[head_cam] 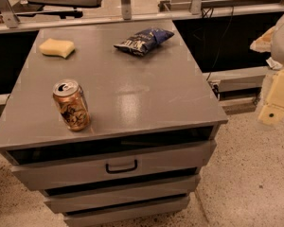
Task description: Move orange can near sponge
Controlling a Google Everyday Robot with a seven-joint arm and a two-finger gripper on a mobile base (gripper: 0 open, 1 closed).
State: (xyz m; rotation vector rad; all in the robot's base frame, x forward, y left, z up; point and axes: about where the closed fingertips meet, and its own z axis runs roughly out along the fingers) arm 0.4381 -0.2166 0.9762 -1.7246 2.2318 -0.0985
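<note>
A grey desk [146, 89] with drawers below filled most of the view. At the far right edge, off the desk and over the speckled floor, hung the pale yellow end effector [275, 102], and whether it was wide or narrow I cannot tell. A dark blue chip bag [143, 40] lay at the rear middle and the sponge [57, 48] at the rear left corner, while the orange can [71, 105] stood upright near the front left edge, well apart from the sponge and far to the left of the end effector across the desk.
</note>
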